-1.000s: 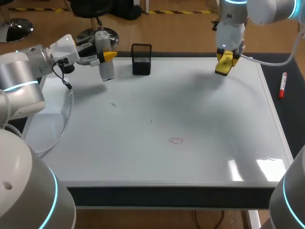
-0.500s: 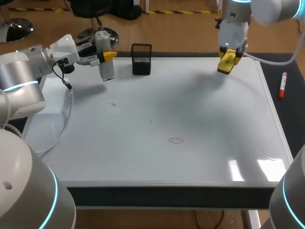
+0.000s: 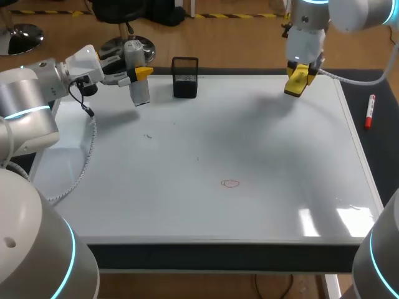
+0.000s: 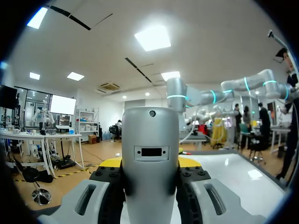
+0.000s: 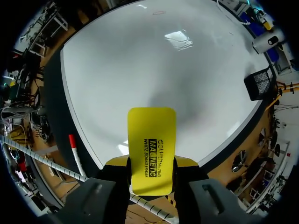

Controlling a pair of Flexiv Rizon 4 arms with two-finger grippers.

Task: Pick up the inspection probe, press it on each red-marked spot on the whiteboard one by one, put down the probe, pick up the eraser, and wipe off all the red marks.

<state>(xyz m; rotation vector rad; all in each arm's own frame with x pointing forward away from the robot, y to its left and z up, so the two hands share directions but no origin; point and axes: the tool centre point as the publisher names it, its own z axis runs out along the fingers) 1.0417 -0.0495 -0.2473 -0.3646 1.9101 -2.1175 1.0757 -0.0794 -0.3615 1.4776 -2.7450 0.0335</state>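
My left gripper (image 3: 138, 73) is shut on the grey inspection probe (image 3: 137, 81), holding it above the whiteboard's (image 3: 249, 137) far left corner. In the left wrist view the probe (image 4: 150, 154) stands upright, clamped from both sides in the left gripper (image 4: 150, 163). My right gripper (image 3: 298, 76) hangs over the board's far right part, shut on the yellow eraser (image 3: 295, 82). The eraser (image 5: 152, 149) sticks out ahead of the right gripper (image 5: 152, 161), over the board (image 5: 140, 70). One small red outline mark (image 3: 230, 183) lies near the board's middle; it also shows as the red mark (image 5: 159, 12) far ahead.
A black mesh basket (image 3: 185, 77) stands at the board's far edge, right of the probe, and shows as the basket (image 5: 259, 81) in the right wrist view. A red marker (image 3: 369, 111) lies on the dark strip right of the board. Faint dark specks (image 3: 148, 136) dot the left part.
The right gripper with the eraser rose and shifted slightly back and right, then held still. The left arm and probe have not moved.
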